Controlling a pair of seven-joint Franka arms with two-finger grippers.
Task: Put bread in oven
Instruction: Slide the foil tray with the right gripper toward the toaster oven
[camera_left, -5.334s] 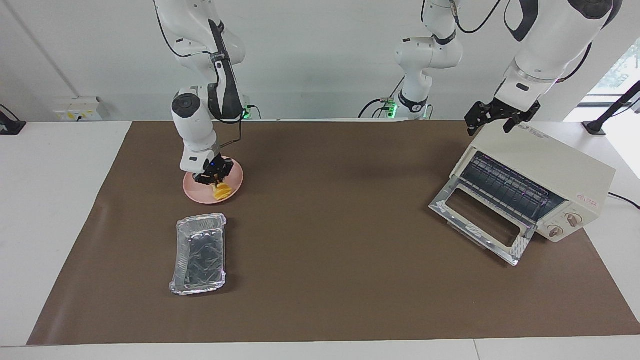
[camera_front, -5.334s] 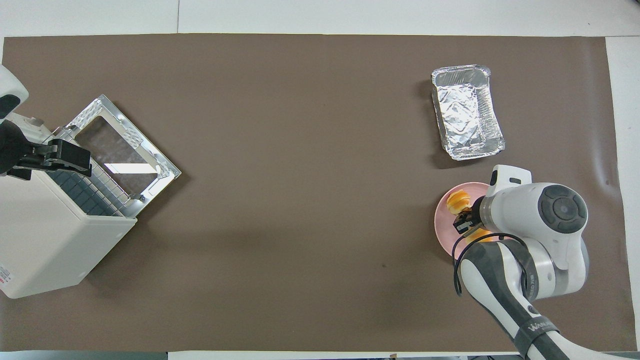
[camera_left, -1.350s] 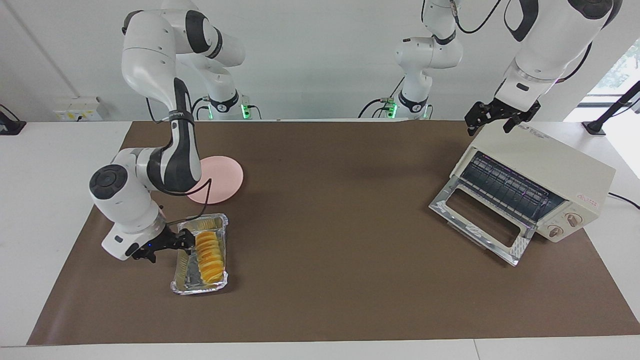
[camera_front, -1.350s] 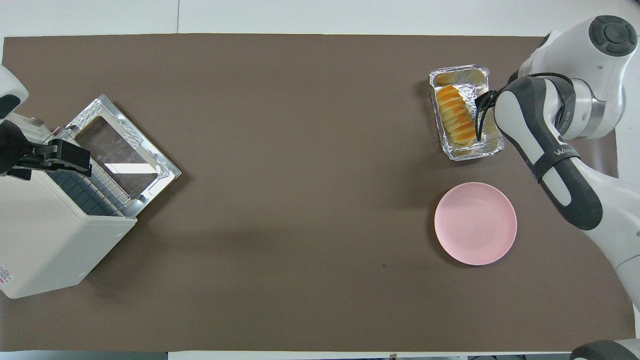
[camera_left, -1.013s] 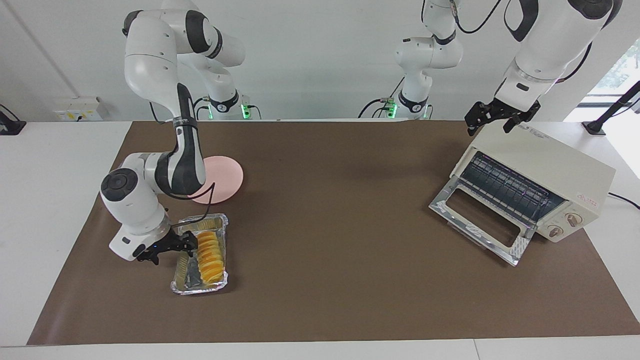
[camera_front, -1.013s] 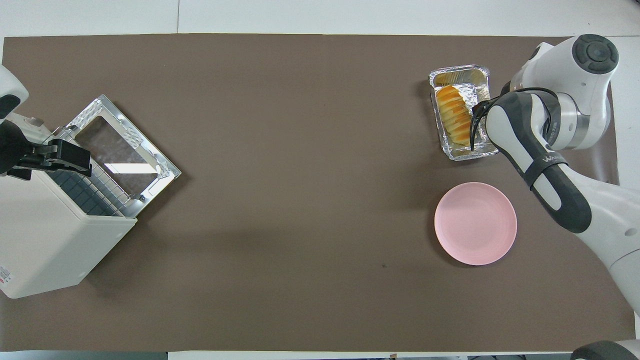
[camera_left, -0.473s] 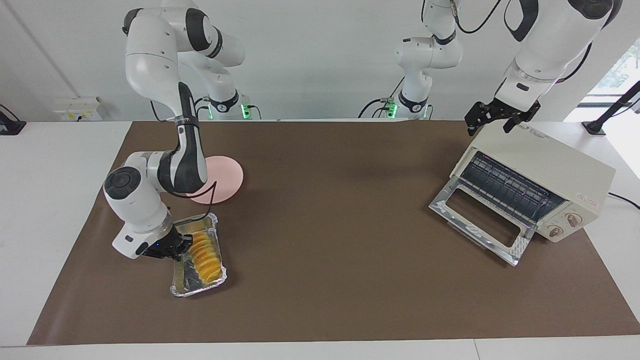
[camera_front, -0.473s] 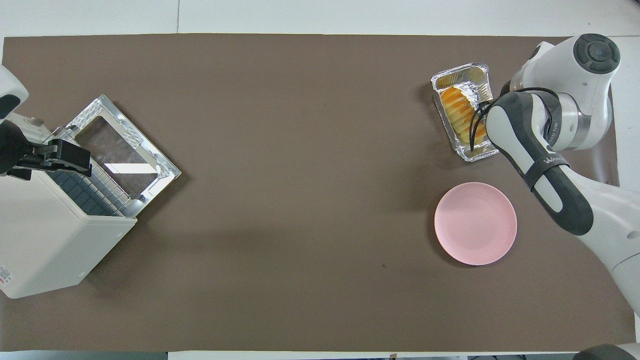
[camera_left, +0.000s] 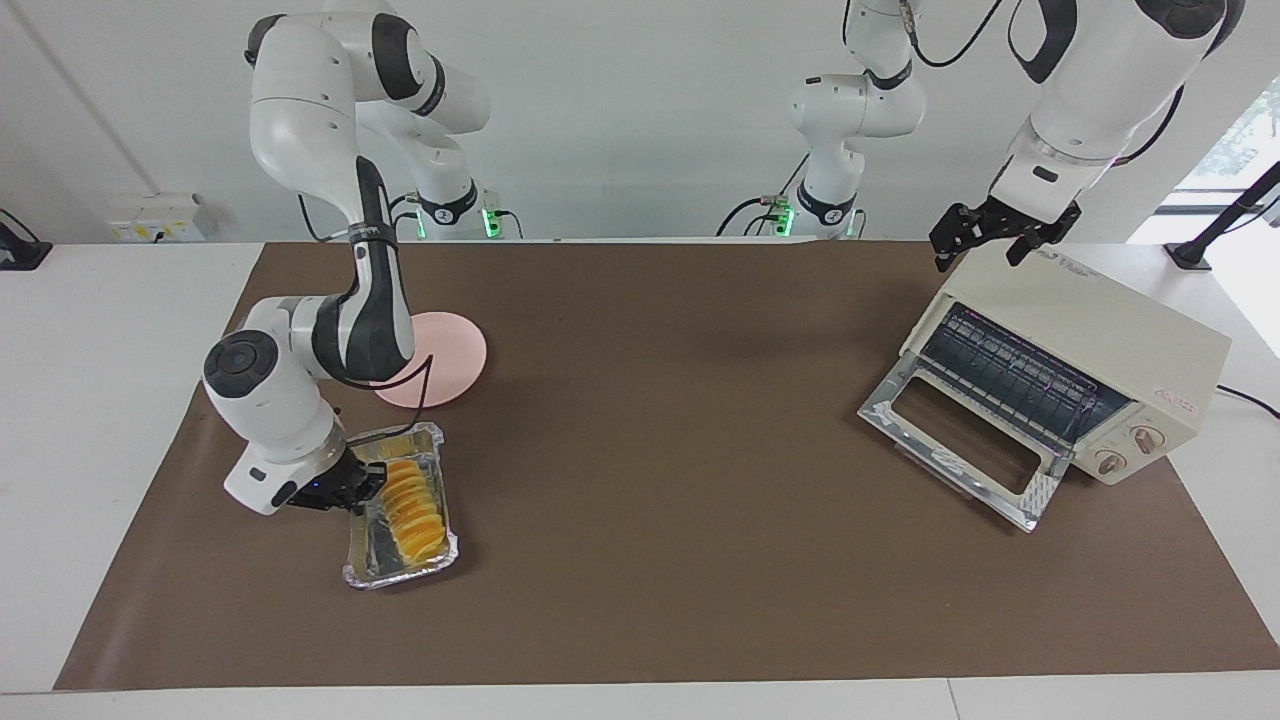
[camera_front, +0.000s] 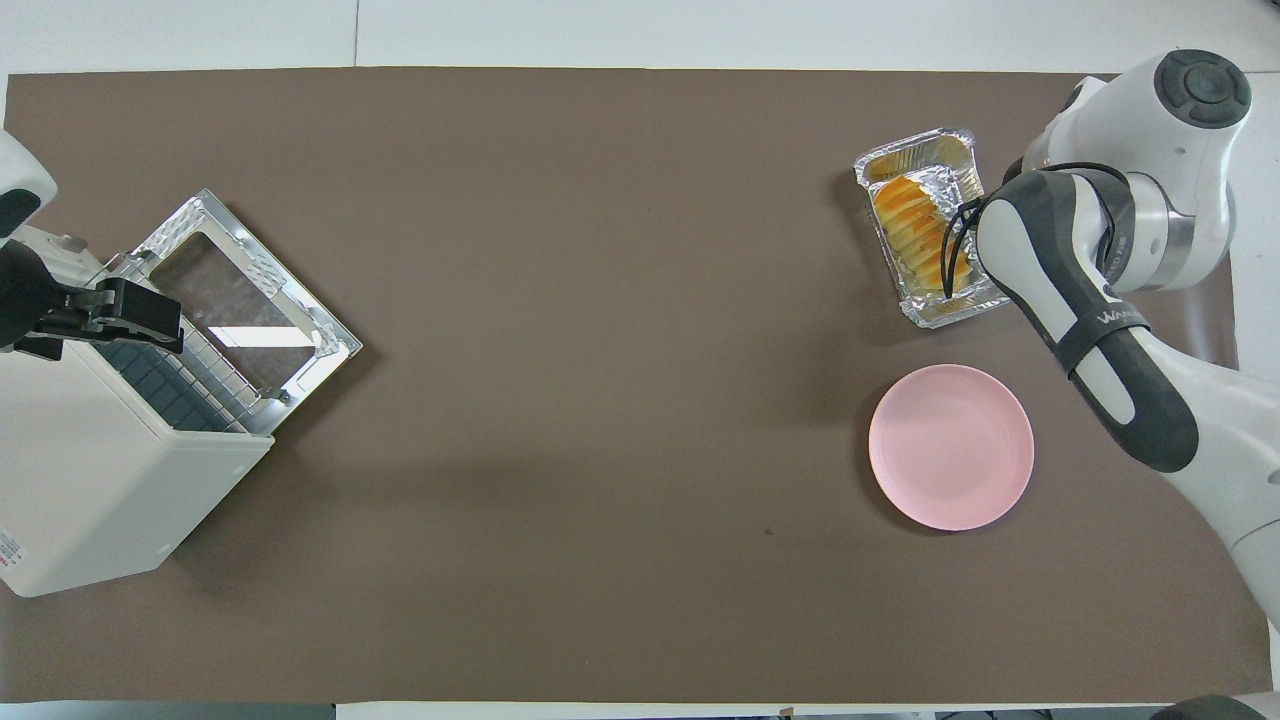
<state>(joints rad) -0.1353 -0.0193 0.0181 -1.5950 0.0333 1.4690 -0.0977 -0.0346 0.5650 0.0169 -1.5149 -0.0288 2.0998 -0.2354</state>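
The yellow-orange ridged bread (camera_left: 410, 505) lies in the crinkled foil tray (camera_left: 375, 570), which sits toward the right arm's end of the table. My right gripper (camera_left: 362, 482) is shut on the tray's long side rim and holds the tray slightly turned and tipped. In the overhead view the bread (camera_front: 912, 235) and the tray (camera_front: 940, 312) show beside the right arm's wrist. The cream-white oven (camera_left: 1100, 330) stands at the left arm's end with its glass door (camera_left: 960, 440) dropped open and the wire rack showing. My left gripper (camera_left: 978, 238) is open and waits over the oven's top.
An empty round pink plate (camera_left: 445, 350) lies nearer to the robots than the foil tray. A brown mat (camera_left: 660, 450) covers the table between the tray and the oven. The oven's two knobs (camera_left: 1125, 450) face away from the robots.
The right gripper carried the bread from the pink plate into the foil tray, then moved to the tray's side rim and closed on it. The tray has turned and shifted slightly. The left arm has not moved.
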